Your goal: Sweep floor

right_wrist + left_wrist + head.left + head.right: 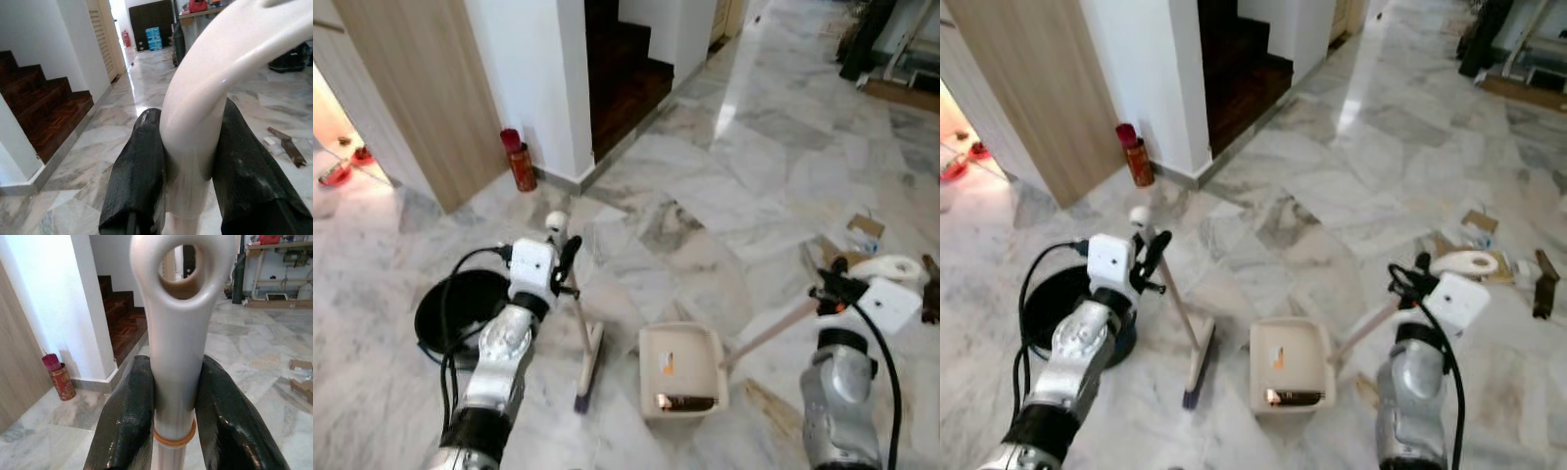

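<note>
- Left gripper [570,257] is clamped on the broom [579,328] handle near its looped top — the bristle head rests on the marble floor [724,186] below it.
- Right gripper [829,284] is clamped on the dustpan [678,370] handle — the pan sits on the floor, just beside the broom head.

The floor [734,186] is laid in polished marble, grey-veined and glossy enough to carry reflections. The broom handle [177,362] is seen as smooth pale plastic with a soft sheen (an orange ring is set around it). The fingers [128,421] of the left gripper [176,396] look like matt black rubber, faintly textured. The dustpan [678,367] is of smooth cream plastic, its handle [205,122] glossy. The arms [504,357] are finished in brushed silver metal. The stairs [622,83] are shown in dark polished wood, the door panel [421,88] in light matt wood grain.
</note>
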### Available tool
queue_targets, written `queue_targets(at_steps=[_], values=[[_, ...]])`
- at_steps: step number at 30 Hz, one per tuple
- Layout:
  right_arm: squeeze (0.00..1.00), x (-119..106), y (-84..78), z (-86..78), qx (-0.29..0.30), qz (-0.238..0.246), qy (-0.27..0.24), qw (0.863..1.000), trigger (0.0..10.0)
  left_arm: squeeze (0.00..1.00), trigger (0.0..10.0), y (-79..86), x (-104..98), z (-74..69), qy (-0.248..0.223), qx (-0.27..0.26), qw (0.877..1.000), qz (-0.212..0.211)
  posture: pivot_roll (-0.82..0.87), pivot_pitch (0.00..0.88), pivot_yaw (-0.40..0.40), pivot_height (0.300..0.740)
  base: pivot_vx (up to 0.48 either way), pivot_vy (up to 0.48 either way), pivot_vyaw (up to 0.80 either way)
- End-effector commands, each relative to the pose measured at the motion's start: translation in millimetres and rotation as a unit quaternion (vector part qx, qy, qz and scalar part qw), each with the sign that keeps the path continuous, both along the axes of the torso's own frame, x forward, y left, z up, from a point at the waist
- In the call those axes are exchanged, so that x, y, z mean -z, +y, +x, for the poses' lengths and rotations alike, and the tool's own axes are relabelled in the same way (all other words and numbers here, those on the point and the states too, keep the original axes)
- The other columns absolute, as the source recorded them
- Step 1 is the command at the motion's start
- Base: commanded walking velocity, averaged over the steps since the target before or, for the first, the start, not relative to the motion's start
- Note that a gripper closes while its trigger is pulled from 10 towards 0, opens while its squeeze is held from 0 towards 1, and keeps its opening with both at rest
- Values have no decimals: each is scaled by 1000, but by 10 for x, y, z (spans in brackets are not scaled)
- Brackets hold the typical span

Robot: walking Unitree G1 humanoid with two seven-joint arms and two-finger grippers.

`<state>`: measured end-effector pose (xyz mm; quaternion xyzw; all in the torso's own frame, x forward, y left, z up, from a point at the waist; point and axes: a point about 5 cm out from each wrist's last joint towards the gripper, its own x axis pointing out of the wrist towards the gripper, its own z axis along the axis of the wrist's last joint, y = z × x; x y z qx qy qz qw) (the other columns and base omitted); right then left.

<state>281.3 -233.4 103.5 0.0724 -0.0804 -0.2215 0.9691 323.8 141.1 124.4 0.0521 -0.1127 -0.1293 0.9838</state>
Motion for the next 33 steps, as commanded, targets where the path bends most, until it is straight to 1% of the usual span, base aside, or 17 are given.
queue_targets(at_steps=[1,6,16,26,33], values=[[0,-74,-25,7,4,2,-22,1000,10000,0,10000,-49,-122,14,-29,9,1000,-1,98,63,17,740,0,281,0],[0,-72,-26,8,5,3,-21,1000,10000,0,10000,-53,-126,16,-29,10,1000,-1,99,68,16,740,0,269,0],[0,-72,-35,16,6,2,-20,1000,10000,0,10000,-79,-126,10,-28,22,999,0,104,91,15,740,0,0,0],[0,-77,-10,32,3,0,-20,1000,10000,0,10000,-102,-112,13,-21,33,999,-1,106,102,15,740,0,0,607],[0,-79,-38,23,6,-2,-19,1000,10000,0,10000,-115,-98,6,-15,40,999,-3,103,105,15,740,0,0,641]])
